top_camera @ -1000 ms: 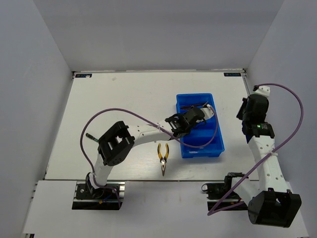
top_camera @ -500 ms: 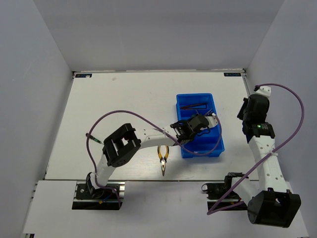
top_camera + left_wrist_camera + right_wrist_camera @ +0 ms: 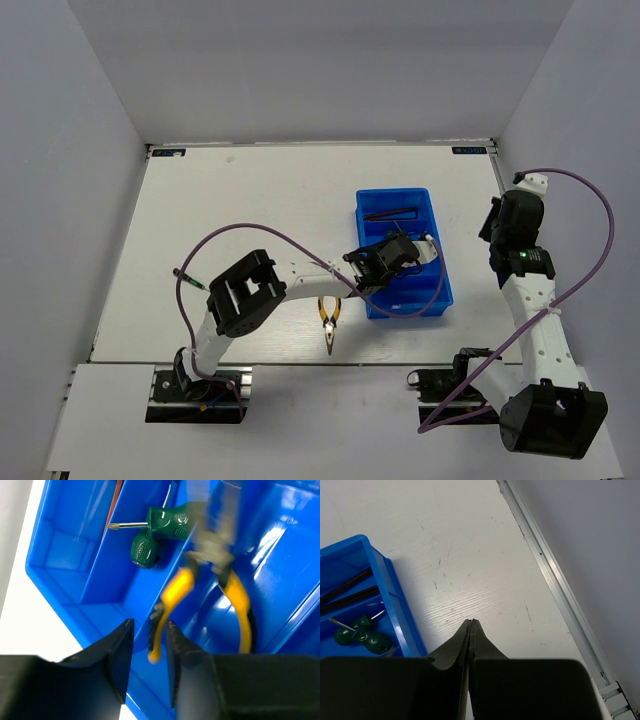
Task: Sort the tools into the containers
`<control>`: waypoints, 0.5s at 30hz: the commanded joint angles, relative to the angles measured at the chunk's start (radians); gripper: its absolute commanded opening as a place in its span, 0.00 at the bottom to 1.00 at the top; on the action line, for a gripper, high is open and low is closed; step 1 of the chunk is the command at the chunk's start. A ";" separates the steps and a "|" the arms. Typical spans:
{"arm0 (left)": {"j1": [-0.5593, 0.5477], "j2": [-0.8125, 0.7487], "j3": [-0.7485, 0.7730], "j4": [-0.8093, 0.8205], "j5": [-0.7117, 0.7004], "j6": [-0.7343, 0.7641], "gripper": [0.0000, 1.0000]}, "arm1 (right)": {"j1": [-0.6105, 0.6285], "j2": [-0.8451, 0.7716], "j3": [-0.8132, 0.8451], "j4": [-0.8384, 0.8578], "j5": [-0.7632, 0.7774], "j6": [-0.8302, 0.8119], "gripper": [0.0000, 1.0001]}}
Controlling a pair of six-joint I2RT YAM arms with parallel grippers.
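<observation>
Left wrist view: my left end effector [image 3: 149, 652] hung parted, empty, above blue tray [image 3: 60, 555]; yellow-handled pliers [image 3: 220, 585] and green screwdrivers [image 3: 160, 527] lay inside tray. Second pliers [image 3: 329, 318] lay unsorted on surface [image 3: 250, 200] beside tray. Right end effector [image 3: 471, 630] was closed.

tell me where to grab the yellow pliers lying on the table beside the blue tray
Take the pliers across both yellow handles, just behind the pivot, coming straight down from above. They lie flat on the table with the nose toward the near edge and the handles spreading toward the far side. A left-to-right squeeze there would likely pinch both handles together. The thin nose offers less to hold.
</observation>
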 commanded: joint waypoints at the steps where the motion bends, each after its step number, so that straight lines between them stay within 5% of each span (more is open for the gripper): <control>1: -0.007 -0.053 0.002 0.029 -0.010 -0.010 0.46 | -0.006 -0.023 0.011 0.039 0.017 0.017 0.00; 7: -0.016 -0.095 0.038 0.038 -0.020 -0.010 0.72 | -0.012 -0.021 0.011 0.035 0.017 0.016 0.00; 10: -0.025 -0.132 0.061 0.038 -0.030 -0.038 0.71 | -0.010 -0.020 0.013 0.033 0.013 0.013 0.00; 11: -0.025 -0.171 0.061 0.029 -0.030 -0.053 0.65 | -0.010 -0.023 0.013 0.034 -0.001 0.008 0.00; 13: -0.025 -0.219 0.070 0.002 -0.078 -0.152 0.15 | -0.012 -0.021 0.013 0.027 -0.023 -0.005 0.00; 14: -0.025 -0.268 0.082 -0.085 -0.105 -0.212 0.01 | -0.012 -0.020 0.013 0.028 -0.082 -0.036 0.00; 15: -0.010 -0.297 0.082 -0.139 -0.105 -0.279 0.00 | -0.013 -0.021 0.014 0.015 -0.124 -0.056 0.00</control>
